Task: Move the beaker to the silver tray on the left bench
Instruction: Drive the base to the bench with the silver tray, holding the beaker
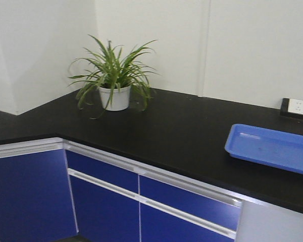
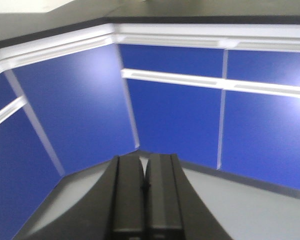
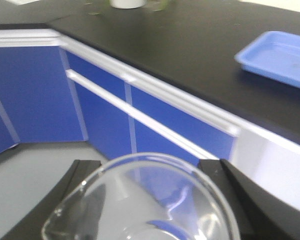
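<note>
In the right wrist view the clear glass beaker (image 3: 140, 200) fills the bottom, its round rim towards the camera. My right gripper (image 3: 147, 172) is shut on it, one black finger (image 3: 77, 182) on each side, out in front of the blue cabinets. My left gripper (image 2: 144, 159) is shut with nothing in it and points at the cabinet corner above the grey floor. The silver tray is out of view. A strip of the left bench's black worktop (image 1: 2, 123) shows at the far left of the front view. Neither gripper shows there.
A potted green plant (image 1: 113, 75) stands in the corner of the black worktop (image 1: 182, 131). A bright blue tray (image 1: 272, 146) lies at the right, near a wall socket (image 1: 298, 107). Blue cabinet doors and drawers (image 1: 106, 201) with white rails run below.
</note>
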{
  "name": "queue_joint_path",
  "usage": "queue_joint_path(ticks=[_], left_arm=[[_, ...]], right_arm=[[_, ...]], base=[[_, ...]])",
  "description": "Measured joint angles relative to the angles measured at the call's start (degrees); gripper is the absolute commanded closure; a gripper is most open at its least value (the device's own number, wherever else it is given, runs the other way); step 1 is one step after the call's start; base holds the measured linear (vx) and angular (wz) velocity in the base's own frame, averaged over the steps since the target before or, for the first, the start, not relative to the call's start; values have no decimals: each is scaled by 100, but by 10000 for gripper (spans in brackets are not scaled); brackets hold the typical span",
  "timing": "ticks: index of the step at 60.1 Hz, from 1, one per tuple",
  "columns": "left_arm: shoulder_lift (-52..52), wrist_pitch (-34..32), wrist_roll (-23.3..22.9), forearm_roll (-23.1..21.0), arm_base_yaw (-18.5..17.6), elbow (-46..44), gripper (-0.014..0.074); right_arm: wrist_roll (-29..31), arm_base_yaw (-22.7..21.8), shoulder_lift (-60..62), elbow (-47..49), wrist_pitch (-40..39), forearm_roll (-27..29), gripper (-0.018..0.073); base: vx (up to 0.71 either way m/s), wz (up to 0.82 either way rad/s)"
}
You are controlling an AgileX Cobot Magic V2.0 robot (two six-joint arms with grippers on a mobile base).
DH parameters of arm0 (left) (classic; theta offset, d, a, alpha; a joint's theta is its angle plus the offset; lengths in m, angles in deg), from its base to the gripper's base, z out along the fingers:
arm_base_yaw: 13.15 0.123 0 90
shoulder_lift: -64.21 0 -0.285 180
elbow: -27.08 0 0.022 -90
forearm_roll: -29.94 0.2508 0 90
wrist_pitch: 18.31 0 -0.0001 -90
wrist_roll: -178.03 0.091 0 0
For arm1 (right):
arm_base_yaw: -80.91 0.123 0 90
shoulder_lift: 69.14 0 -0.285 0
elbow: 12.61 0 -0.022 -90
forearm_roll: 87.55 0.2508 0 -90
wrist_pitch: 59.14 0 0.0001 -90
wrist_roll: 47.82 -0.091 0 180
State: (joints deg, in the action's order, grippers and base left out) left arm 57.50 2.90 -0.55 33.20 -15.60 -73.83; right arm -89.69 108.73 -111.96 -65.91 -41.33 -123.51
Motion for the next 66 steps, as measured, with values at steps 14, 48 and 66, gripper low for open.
queue_joint_path(ticks=[14,48,66], left_arm=[[0,0,0,0,0,0,595],[0,0,0,0,0,0,595],[0,0,0,0,0,0,595]], right_arm=[[0,0,0,0,0,0,571],[0,0,0,0,0,0,571],[0,0,0,0,6,0,571]], base=[[-33,56],[-33,57],[-24,51]])
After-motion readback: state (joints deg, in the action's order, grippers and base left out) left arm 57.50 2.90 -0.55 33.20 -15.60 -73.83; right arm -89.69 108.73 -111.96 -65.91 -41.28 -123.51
